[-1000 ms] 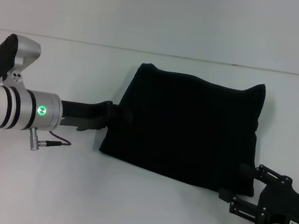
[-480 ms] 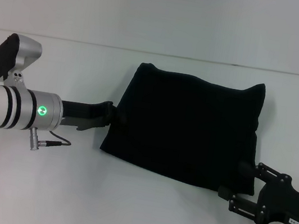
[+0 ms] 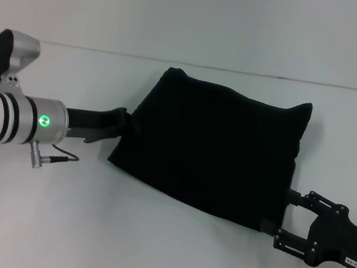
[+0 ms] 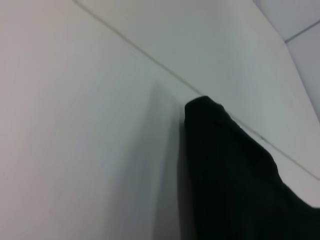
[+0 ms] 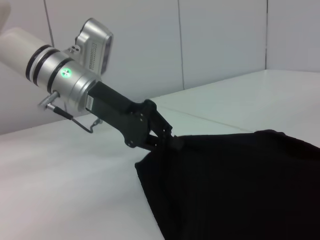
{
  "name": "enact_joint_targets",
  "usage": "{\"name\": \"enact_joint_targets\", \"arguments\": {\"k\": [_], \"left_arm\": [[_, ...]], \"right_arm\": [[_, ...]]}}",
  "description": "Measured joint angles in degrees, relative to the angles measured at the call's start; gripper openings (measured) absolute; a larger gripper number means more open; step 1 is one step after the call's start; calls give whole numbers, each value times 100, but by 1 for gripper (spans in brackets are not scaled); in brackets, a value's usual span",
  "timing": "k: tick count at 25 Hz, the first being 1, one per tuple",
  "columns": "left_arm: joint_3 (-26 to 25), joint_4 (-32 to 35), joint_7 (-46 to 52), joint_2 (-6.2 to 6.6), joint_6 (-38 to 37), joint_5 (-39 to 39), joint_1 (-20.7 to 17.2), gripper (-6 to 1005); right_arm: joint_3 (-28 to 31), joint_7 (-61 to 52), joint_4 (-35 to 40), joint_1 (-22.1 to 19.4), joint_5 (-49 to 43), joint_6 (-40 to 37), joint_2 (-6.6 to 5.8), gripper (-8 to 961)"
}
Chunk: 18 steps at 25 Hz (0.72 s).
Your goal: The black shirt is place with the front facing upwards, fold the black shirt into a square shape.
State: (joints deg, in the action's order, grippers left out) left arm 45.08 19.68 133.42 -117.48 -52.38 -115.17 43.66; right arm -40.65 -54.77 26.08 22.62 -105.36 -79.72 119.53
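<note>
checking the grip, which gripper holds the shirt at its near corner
The right gripper, at the shirt's near right corner; the left gripper grips midway along the left edge.

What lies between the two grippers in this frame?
The folded black shirt alone spans that stretch in the head view: the left gripper pinches its left edge, and the right gripper is at its near right corner.

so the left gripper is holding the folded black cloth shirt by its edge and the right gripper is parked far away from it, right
Not quite. The left gripper does hold the folded black cloth shirt by its edge, but the right gripper is not parked away: the head view shows it at the shirt's near right corner.
</note>
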Motion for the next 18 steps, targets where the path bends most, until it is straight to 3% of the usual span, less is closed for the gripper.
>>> {"name": "enact_joint_targets", "arguments": {"k": [9,14,18], "left_arm": [[-423,4,-44,109,-393,51,-462,118],[-932,-41,-559,16,-1241,504,-1066,116],[-1022,-53,-726,-59,-1577,624,-1299,115]], "right_arm": [[164,-8,20,53,14,43,-1,820],[341,-6,3,108,19,89,-1,820],[382,-6,15,153,19,137,0,820]]}}
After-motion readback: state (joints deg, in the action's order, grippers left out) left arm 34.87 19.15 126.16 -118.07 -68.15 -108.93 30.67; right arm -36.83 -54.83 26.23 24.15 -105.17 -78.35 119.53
